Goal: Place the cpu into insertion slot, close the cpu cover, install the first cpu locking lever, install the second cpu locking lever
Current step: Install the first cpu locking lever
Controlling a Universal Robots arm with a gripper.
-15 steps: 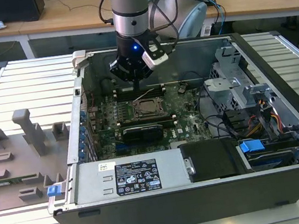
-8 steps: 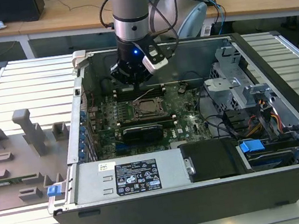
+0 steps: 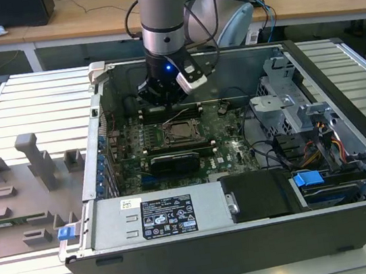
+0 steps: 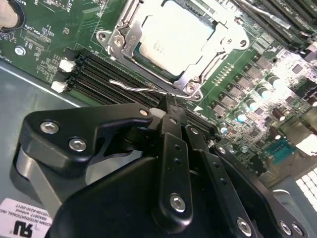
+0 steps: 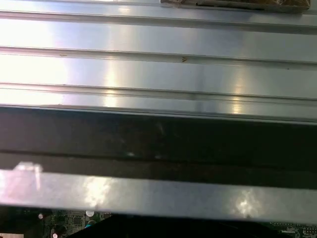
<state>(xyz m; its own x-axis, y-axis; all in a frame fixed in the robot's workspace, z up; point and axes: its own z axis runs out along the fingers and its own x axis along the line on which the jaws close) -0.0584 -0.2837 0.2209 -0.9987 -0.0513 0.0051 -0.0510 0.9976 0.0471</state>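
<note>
Gripper (image 4: 169, 106): jaws narrow, nothing held, tip beside thin locking lever (image 4: 131, 85); cpu (image 4: 173, 39) seated under cpu cover (image 4: 118, 42). Risk: tip slipping off the springy lever.

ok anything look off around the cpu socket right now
One thing: a thin wire locking lever sticks out free over the black memory slots beside the insertion slot, apparently unlatched, close to the claw. The cpu lies flat with the cpu cover down over it; no damage shows.
</note>
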